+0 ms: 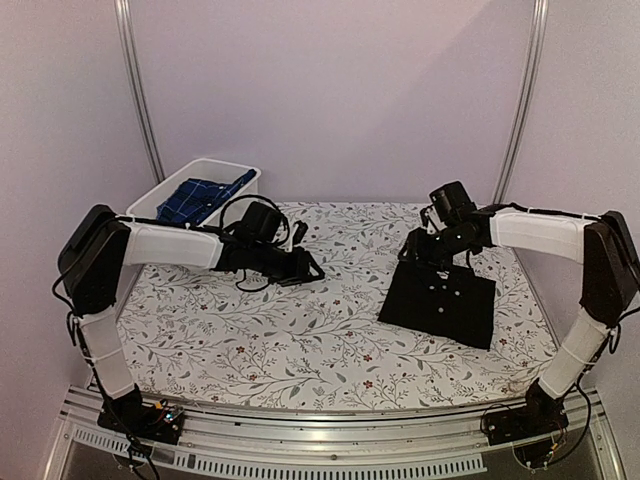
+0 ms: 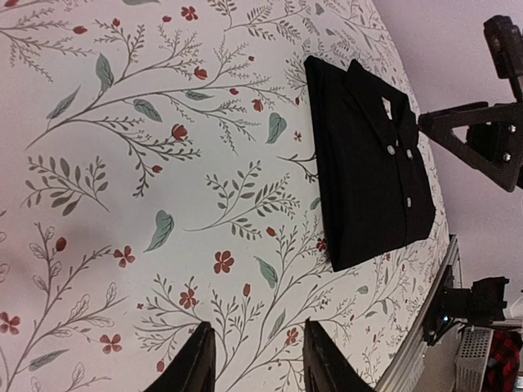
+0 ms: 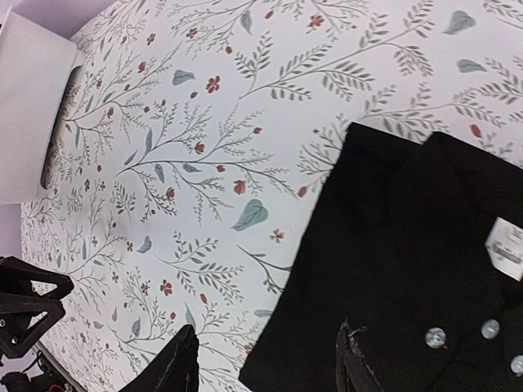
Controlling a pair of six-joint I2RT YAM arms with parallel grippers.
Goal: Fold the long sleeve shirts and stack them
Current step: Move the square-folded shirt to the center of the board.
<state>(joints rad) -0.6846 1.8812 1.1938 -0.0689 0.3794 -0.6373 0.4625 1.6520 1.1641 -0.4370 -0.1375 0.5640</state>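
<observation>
The black shirt (image 1: 440,300) lies folded into a neat rectangle on the right of the floral tablecloth, collar and pale buttons up; it also shows in the left wrist view (image 2: 368,163) and the right wrist view (image 3: 409,261). The dark blue plaid shirt (image 1: 203,196) lies crumpled in the white tub (image 1: 160,197) at the back left. My left gripper (image 1: 312,268) is open and empty above the bare cloth mid-table (image 2: 253,347). My right gripper (image 1: 420,245) is open and empty just above the black shirt's far left edge (image 3: 265,359).
The floral tablecloth (image 1: 300,340) covers the table. The tub stands on the table's back left corner, and its white wall shows in the right wrist view (image 3: 29,114). A metal rail (image 1: 330,440) runs along the near edge. Two upright poles stand at the back.
</observation>
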